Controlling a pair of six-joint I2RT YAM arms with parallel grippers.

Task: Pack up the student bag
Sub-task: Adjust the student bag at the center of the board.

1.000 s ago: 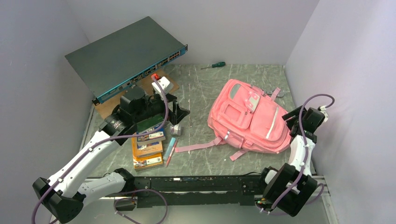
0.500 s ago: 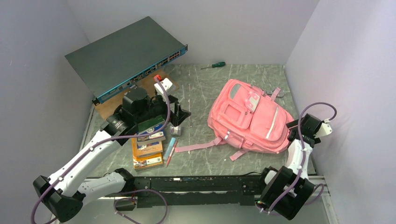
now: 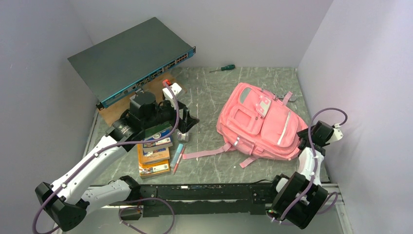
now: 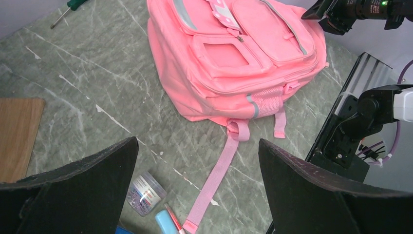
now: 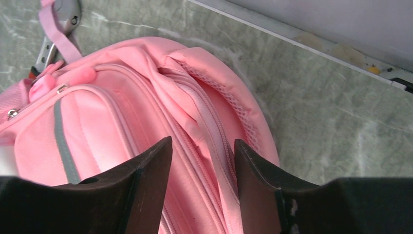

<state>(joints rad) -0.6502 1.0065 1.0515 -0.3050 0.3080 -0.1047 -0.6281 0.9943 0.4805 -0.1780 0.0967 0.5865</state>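
right gripper: apart, lowered to bag, zip just below | left gripper: apart, empty | unzipping likely next

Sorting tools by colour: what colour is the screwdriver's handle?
Green handle on the screwdriver; clearest in the top external view.

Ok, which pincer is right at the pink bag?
The right pincer, open astride the student bag's zipped edge; the left pincer hovers apart from it.
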